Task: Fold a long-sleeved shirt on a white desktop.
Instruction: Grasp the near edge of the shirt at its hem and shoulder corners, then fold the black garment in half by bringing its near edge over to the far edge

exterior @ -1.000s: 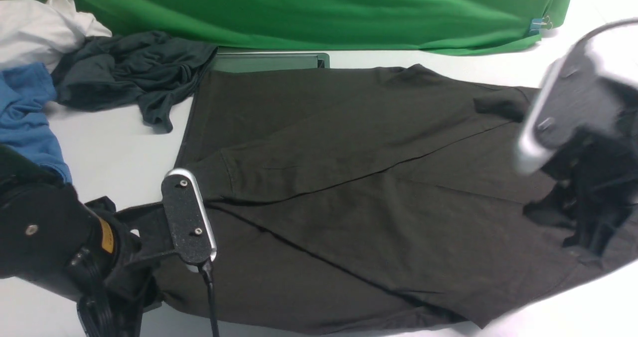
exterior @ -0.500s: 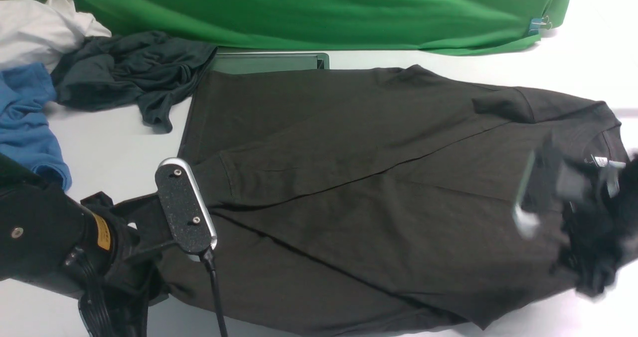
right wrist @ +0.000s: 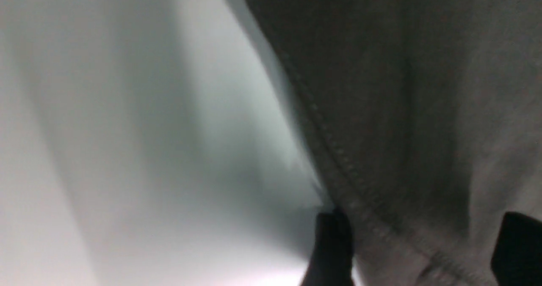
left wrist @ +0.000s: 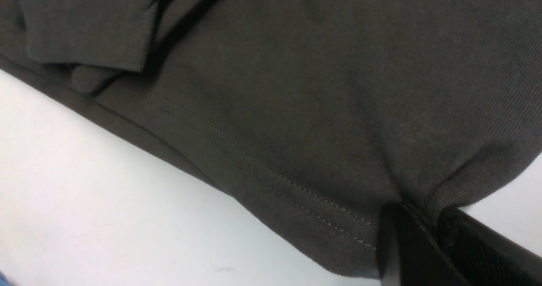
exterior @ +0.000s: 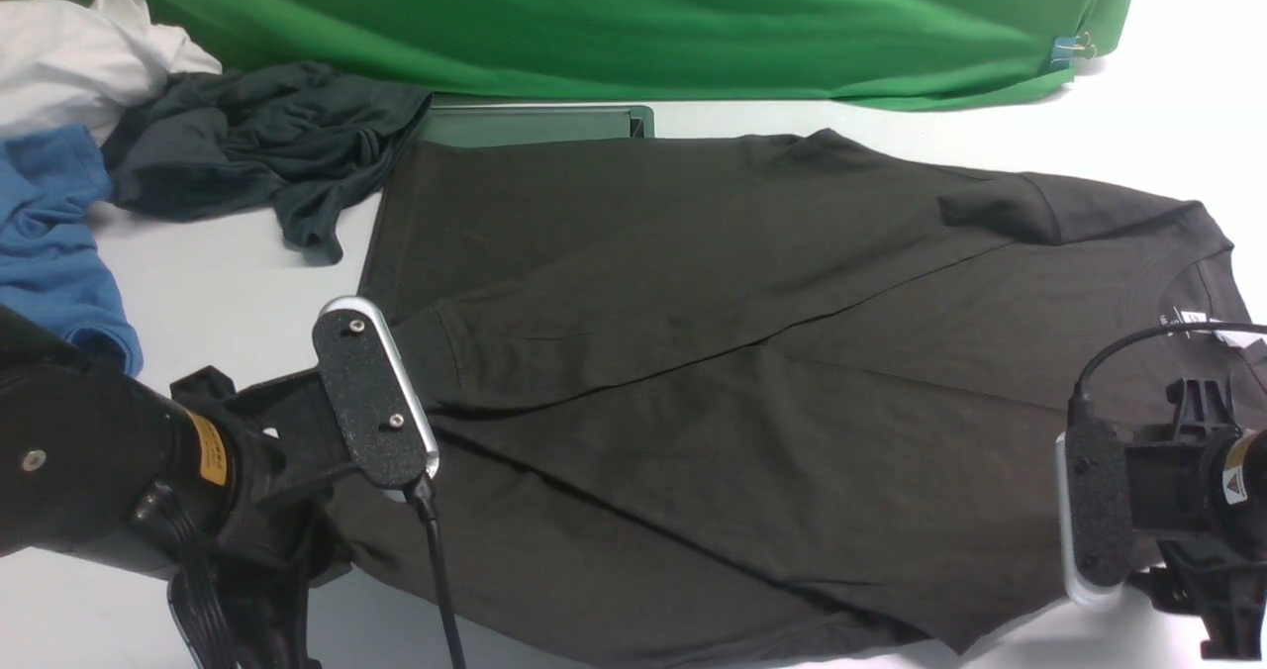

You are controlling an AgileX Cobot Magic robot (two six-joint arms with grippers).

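Observation:
The dark brown-black long-sleeved shirt [exterior: 752, 372] lies flat across the white desktop [exterior: 228, 283], both sleeves folded over its body and its neck with the white label [exterior: 1193, 320] at the right. My left gripper [left wrist: 423, 212] is shut on the shirt's hem corner [left wrist: 351, 231] at the front left, the fabric bunched between its jaws. In the front view that gripper [exterior: 327, 550] is mostly hidden under its wrist. My right gripper [right wrist: 423, 243] is open, with its fingers [right wrist: 332, 239] astride the shirt's stitched edge [right wrist: 338, 163] at the front right, low over the table [exterior: 1183, 580].
A crumpled slate-grey garment [exterior: 247, 144], a blue shirt [exterior: 49, 234] and a white cloth [exterior: 69, 55] lie at the back left. A grey-green panel [exterior: 535, 123] sits behind the shirt, under the green backdrop [exterior: 633, 16]. The table's front edge is close to both arms.
My right arm has come down from high at the right to the shirt's front right edge near the shoulder. My left gripper has shifted slightly, still holding the hem.

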